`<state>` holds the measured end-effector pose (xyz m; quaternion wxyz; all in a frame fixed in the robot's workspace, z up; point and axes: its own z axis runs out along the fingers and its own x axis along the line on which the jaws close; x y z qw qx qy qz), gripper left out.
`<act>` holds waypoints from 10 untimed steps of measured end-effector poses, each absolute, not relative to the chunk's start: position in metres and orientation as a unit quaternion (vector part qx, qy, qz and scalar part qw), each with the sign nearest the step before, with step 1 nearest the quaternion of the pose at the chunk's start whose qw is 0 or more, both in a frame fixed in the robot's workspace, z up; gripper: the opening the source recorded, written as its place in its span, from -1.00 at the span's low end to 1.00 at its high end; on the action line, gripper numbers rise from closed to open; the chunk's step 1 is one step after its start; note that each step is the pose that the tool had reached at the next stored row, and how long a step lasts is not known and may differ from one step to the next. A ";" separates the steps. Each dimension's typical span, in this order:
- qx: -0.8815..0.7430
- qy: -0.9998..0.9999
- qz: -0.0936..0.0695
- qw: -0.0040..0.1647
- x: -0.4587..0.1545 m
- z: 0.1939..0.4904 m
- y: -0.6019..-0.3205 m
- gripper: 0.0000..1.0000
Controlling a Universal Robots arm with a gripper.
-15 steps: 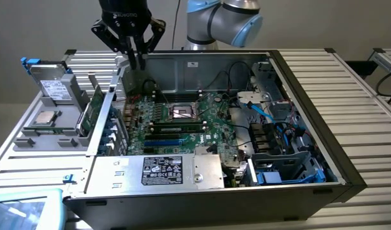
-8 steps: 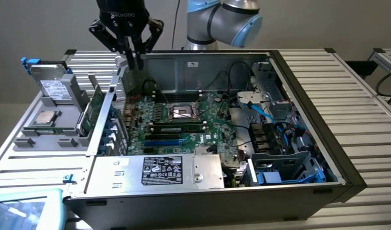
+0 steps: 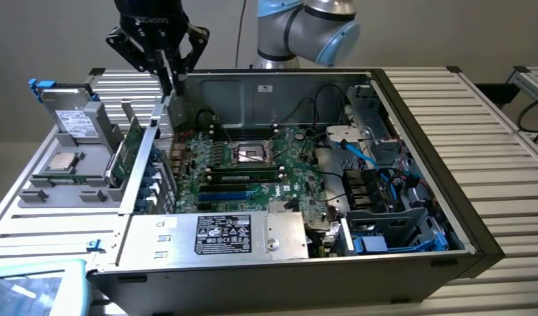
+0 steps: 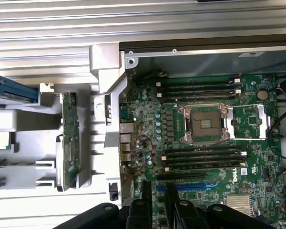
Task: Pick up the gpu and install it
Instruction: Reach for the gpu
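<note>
one gpu edge-on in grey tray, faces hidden; end effector ajar and empty

Cool, even light falls from overhead in both views, with no hard-edged shadows. In the exterior view the ribbed table reads pale and bright, almost washed out towards its edge at the exterior view's right. The inside of the open computer case is dimmer, with its deepest shade pooled around the drive bays. The bare metal cover beside the label catches a mild sheen, and the gripper is a near-black shape against the grey wall. In the wrist view the motherboard is evenly lit, the CPU socket glints, and the gripper shows as a dark silhouette.
</note>
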<state>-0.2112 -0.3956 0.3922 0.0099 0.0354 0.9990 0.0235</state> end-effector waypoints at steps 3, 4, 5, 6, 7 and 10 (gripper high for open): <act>0.035 0.999 0.024 0.010 -0.225 0.392 -0.394 -0.47; 0.035 0.999 0.024 0.010 -0.229 0.392 -0.393 -0.47; 0.035 0.999 0.024 0.010 -0.234 0.392 -0.393 -0.47; 0.035 0.999 0.024 0.010 -0.238 0.392 -0.392 -0.47; 0.035 0.999 0.024 0.010 -0.243 0.392 -0.391 -0.47; 0.035 0.999 0.024 0.010 -0.257 0.392 -0.389 -0.47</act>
